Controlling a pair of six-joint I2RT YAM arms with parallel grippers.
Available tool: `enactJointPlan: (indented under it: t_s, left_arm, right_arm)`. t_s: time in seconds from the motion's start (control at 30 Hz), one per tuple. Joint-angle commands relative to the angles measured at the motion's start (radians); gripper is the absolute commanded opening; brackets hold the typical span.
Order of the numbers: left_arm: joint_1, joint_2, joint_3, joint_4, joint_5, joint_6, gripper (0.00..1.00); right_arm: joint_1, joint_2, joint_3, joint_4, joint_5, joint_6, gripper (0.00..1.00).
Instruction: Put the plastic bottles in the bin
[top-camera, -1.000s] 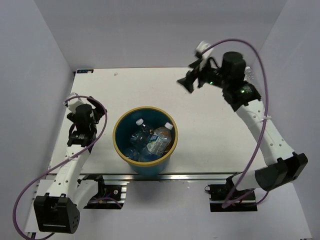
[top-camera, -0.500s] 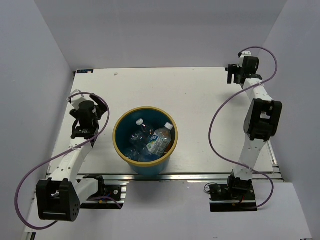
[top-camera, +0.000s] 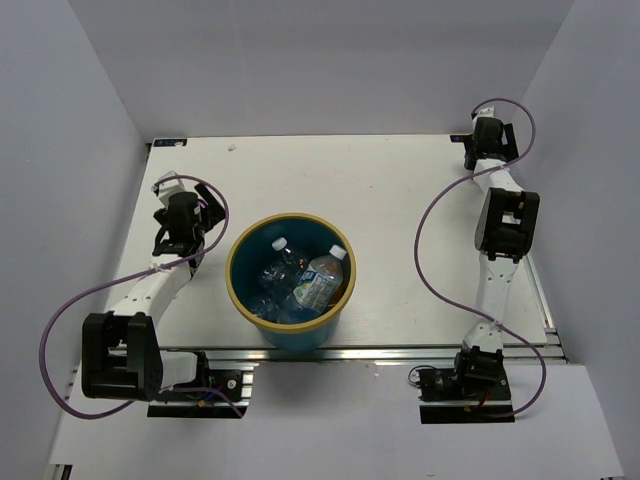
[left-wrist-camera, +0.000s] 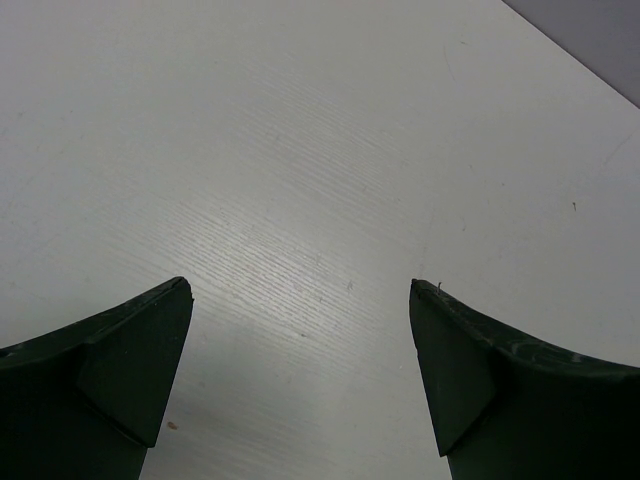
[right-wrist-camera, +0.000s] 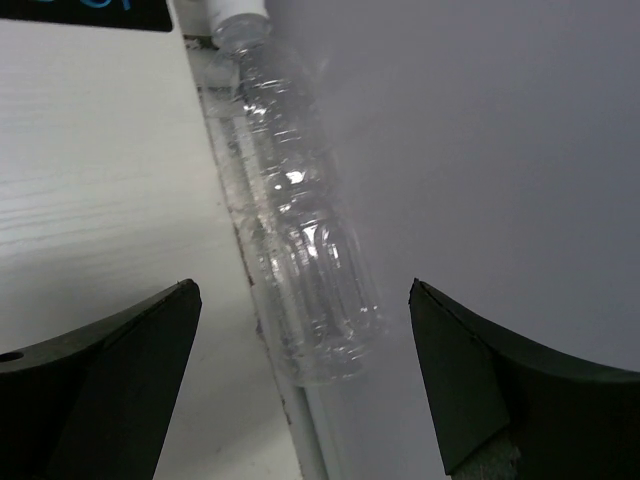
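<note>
A clear unlabelled bottle (right-wrist-camera: 300, 270) lies along the table (top-camera: 400, 230) at its far right edge, against the wall (right-wrist-camera: 500, 150). It looks light, thin-walled and slippery, so its ribbed middle seems the best place to grip. The right gripper (right-wrist-camera: 302, 300) hovers over it, jaws spread, and the wall crowds the outer finger. The left gripper (left-wrist-camera: 300, 295), also spread, hangs left of the bin (top-camera: 229, 270), which holds the other bottles (top-camera: 318, 280).

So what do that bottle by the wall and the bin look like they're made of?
Bottle: thin clear plastic, glossy; its ribbed walls catch glints and you can see through them. Bin: probably moulded plastic, a smooth teal wall with a tan rim, but it is too far off to be sure.
</note>
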Motion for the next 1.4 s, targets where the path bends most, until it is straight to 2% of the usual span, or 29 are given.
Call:
enactJointPlan:
  t_s: [0.0, 0.33, 0.53, 0.63, 0.67, 0.83, 0.93, 0.97, 1.03, 1.1, 1.23, 1.37]
  left_arm:
    - [0.004, -0.014, 0.037, 0.017, 0.004, 0.016, 0.98]
    - [0.006, 0.006, 0.065, -0.011, 0.004, -0.001, 0.98]
    - [0.004, 0.008, 0.073, -0.036, -0.014, -0.002, 0.98]
    - [0.004, 0.012, 0.076, -0.039, -0.016, -0.004, 0.98]
    - [0.004, 0.015, 0.082, -0.042, -0.018, -0.004, 0.98]
    - [0.004, 0.028, 0.096, -0.042, -0.018, -0.009, 0.98]
    - [0.004, 0.032, 0.097, -0.040, -0.008, -0.012, 0.98]
    - [0.004, 0.032, 0.099, -0.040, -0.004, -0.012, 0.98]
    - [0.004, 0.031, 0.100, -0.040, 0.007, -0.012, 0.98]
    - [0.004, 0.025, 0.102, -0.040, 0.005, -0.012, 0.98]
    - [0.004, -0.008, 0.091, -0.069, -0.002, -0.015, 0.98]
    - [0.004, -0.067, 0.057, -0.069, -0.005, -0.009, 0.98]
  right_arm:
    - [-0.041, 0.026, 0.066, 0.099, 0.023, -0.042, 0.89]
    - [-0.089, 0.113, 0.088, 0.148, -0.023, -0.090, 0.89]
    - [-0.092, 0.158, 0.099, 0.174, -0.024, -0.124, 0.83]
    - [-0.092, 0.164, 0.103, 0.130, -0.082, -0.088, 0.74]
    - [-0.094, 0.169, 0.106, 0.139, -0.078, -0.087, 0.62]
    - [-0.095, 0.202, 0.145, 0.157, -0.047, -0.084, 0.48]
    - [-0.095, 0.193, 0.143, 0.164, -0.035, -0.073, 0.33]
    - [-0.094, 0.182, 0.140, 0.164, -0.030, -0.058, 0.23]
    - [-0.094, 0.133, 0.111, 0.164, -0.041, -0.039, 0.10]
    - [-0.091, 0.051, 0.082, 0.162, -0.085, -0.010, 0.02]
    - [-0.075, -0.136, -0.016, 0.168, -0.163, 0.060, 0.00]
    - [-0.046, -0.348, -0.181, 0.187, -0.251, 0.131, 0.00]
